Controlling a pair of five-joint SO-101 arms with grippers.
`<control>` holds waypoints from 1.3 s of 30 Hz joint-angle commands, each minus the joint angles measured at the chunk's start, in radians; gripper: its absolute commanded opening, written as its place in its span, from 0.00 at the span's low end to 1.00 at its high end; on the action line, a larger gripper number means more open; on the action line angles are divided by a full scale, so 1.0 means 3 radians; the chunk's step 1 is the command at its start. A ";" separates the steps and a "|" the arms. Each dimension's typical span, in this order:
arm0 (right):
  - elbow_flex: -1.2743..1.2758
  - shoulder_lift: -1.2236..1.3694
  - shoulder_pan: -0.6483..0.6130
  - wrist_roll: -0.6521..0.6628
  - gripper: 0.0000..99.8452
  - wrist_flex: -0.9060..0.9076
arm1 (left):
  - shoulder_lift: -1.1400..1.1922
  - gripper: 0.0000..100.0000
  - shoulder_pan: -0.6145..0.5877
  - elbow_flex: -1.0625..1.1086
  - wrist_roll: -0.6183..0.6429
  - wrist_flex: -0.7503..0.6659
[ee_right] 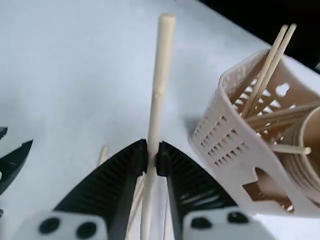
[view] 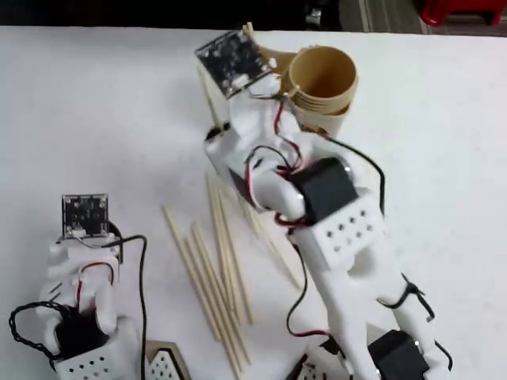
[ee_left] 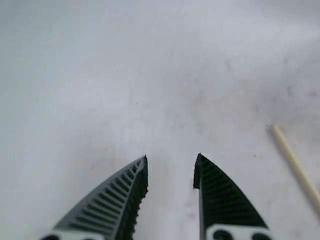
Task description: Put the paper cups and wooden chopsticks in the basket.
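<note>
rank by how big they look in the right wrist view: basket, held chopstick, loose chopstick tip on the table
1. basket
2. held chopstick, though nearness to the camera enlarges it
3. loose chopstick tip, smallest by far

Bright, even, diffuse light.
White table (view: 444,158) glares pale; chopsticks (view: 224,261) cast only faint, soft shadows at lower centre.

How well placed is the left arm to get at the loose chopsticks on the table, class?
Probably yes. The left gripper is open over bare table, with one chopstick end close beside it, and nothing lies between it and the loose chopsticks. The right arm overlaps only their far edge.
</note>
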 commanded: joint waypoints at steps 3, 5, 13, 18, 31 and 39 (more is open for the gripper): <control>-0.0701 -0.0141 -0.0008 0.0000 0.02 -0.0228 | -0.0033 0.16 -0.0033 -0.0015 -0.0036 -0.0020; -0.0747 -0.0141 0.0008 0.0000 0.02 -0.0468 | -0.0033 0.16 -0.0033 -0.0015 -0.0036 -0.0020; -0.0736 -0.0130 0.0371 0.0005 0.02 -0.1496 | -0.0033 0.16 -0.0033 -0.0010 -0.0036 -0.0020; -0.0736 -0.0028 0.0627 0.0005 0.02 -0.1956 | -0.0033 0.16 -0.0033 -0.0010 -0.0036 -0.0020; -0.0736 0.0923 0.1077 0.0005 0.02 -0.2171 | -0.0033 0.16 -0.0033 -0.0010 -0.0036 -0.0020; -0.0742 0.1204 0.1107 0.0005 0.03 -0.1977 | -0.0033 0.16 -0.0033 -0.0005 -0.0036 -0.0020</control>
